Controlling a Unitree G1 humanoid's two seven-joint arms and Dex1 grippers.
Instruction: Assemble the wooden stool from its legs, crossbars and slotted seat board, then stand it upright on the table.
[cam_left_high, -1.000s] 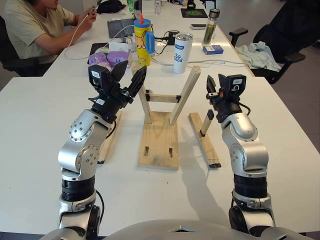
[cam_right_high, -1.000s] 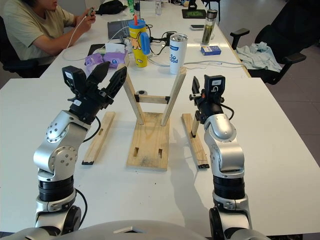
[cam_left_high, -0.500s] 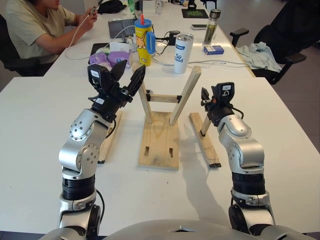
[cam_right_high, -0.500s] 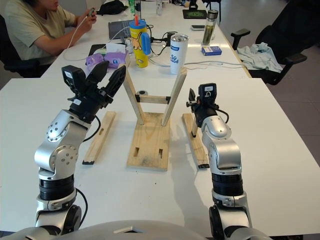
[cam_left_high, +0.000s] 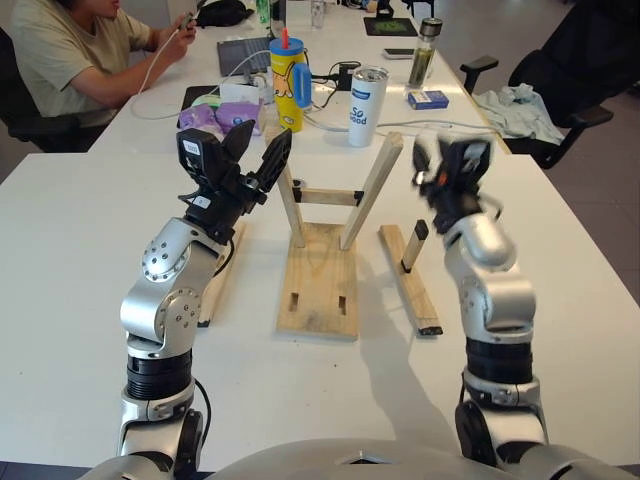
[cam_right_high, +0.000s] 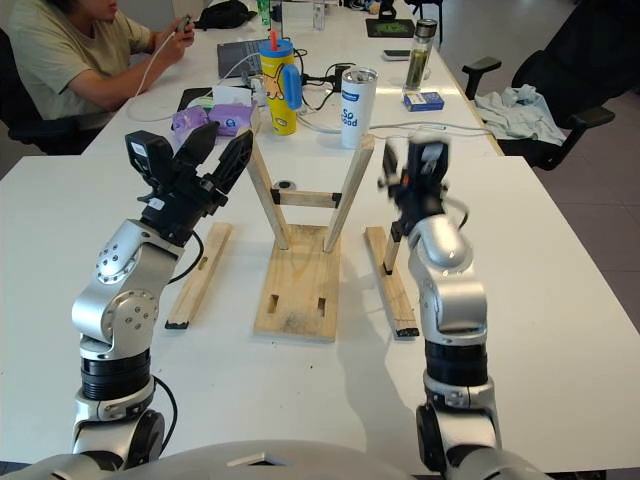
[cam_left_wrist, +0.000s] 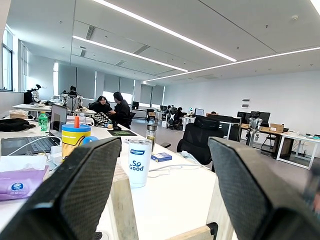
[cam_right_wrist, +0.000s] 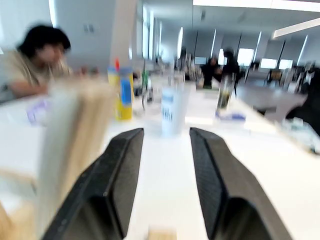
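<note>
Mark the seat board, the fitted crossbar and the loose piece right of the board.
seat board (cam_left_high: 318, 275), left eye view, bare middle.
crossbar (cam_left_high: 328, 197), left eye view, its middle.
loose piece (cam_left_high: 414, 290), left eye view, mid-length.

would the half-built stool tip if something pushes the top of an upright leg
Likely stiff as a unit: a crossbar ties the two upright legs. The seat board lies flat and wide, so it would probably slide or rock rather than topple. The legs look merely slotted in, so a high push may lever one loose.
</note>
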